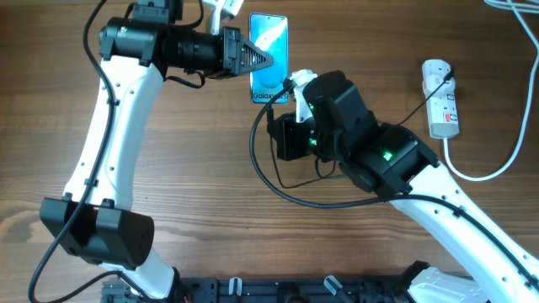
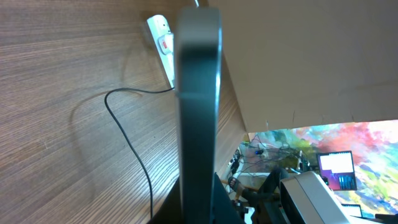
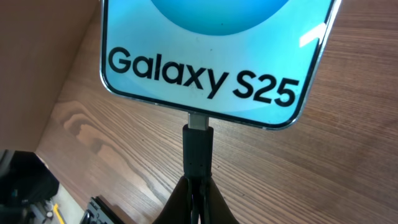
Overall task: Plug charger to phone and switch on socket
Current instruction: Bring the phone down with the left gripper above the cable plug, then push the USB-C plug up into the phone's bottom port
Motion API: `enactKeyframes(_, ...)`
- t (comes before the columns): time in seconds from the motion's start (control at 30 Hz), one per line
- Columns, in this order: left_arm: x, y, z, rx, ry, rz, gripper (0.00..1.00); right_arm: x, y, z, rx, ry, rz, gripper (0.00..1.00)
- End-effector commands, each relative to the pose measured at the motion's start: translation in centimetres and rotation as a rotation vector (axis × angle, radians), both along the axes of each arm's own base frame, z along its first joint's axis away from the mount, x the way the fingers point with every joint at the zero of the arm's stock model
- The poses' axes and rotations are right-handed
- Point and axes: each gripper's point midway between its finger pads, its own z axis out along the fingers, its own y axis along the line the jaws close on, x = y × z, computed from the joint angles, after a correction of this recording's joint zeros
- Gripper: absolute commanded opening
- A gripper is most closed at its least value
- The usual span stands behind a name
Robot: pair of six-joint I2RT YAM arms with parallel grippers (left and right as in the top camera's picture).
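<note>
The phone [image 1: 269,52] is held up over the table's far centre, cyan screen up, its white "Galaxy S25" strip toward my right arm. My left gripper [image 1: 261,59] is shut on the phone's front and back; the left wrist view shows the phone edge-on [image 2: 199,93] between the fingers [image 2: 200,202]. My right gripper [image 3: 198,190] is shut on the charger's dark connector [image 3: 198,146], whose tip meets the port in the phone's bottom edge [image 3: 217,56]. The thin black charger cable [image 1: 421,104] runs to the white socket [image 1: 441,99] at the right, which also shows in the left wrist view [image 2: 160,34].
The socket's thick white cord [image 1: 497,168] curves off the right edge. A black cable [image 1: 257,160] loops on the wood beside my right arm. The table's far edge is just behind the phone.
</note>
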Motion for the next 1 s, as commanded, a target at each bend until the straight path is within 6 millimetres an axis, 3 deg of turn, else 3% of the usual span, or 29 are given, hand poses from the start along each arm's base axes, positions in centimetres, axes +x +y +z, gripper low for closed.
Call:
enactKeyframes(0.0,-0.53,-0.23,1.39,-0.037,-0.041,-0.032,0.04,0.03,-0.32,0.79,0.008,-0.022,-0.022,0.04)
enactKeyframes(0.4,-0.16,-0.24,1.51,-0.035,-0.065,-0.028,0.04,-0.55,0.15,0.86,0.030,0.000,0.009,0.04)
enactKeyframes(0.97,-0.02,-0.14,1.31,-0.021,-0.070,-0.022,0.04,0.25,-0.21,1.05,0.016,-0.034,-0.025,0.05)
